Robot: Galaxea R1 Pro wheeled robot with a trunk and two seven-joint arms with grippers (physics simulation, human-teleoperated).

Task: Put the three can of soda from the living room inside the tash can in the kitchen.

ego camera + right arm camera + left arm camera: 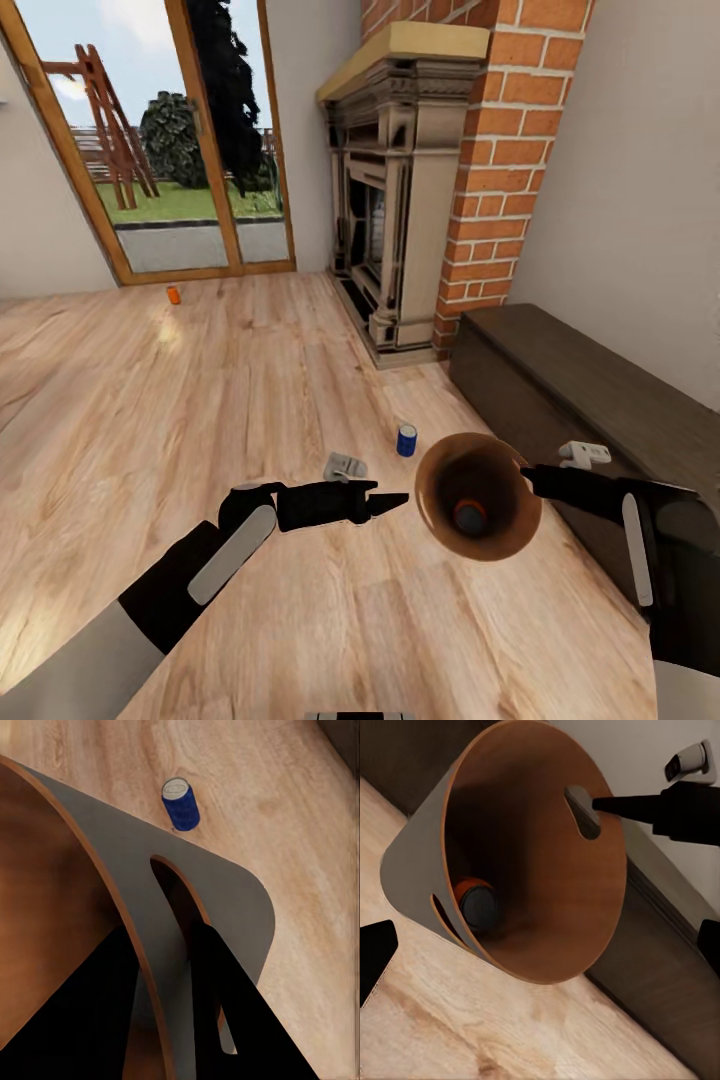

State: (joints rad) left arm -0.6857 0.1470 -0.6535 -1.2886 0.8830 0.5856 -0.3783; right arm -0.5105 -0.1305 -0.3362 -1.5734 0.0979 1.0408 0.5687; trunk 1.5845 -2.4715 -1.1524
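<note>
The copper-brown trash can (500, 540) hangs tilted above the floor, its mouth towards the head camera. My right gripper (527, 478) is shut on its rim beside a handle slot; in the right wrist view one finger (90, 1020) is inside the wall and the other outside. One orange soda can (470, 516) lies at the bottom of the bin and also appears in the left wrist view (474, 902). A blue soda can (406, 440) (181, 804) stands on the floor just behind the bin. Another orange can (173, 294) stands far off by the glass door. My left gripper (393, 500) is open and empty, just left of the bin.
A low dark wood cabinet (600, 390) runs along the right wall, close behind my right arm. The stone fireplace (395, 200) and brick chimney (500, 170) stand ahead. A small grey camera is mounted at the wrist of my left gripper. The wood-framed glass door (170, 140) is at the far left.
</note>
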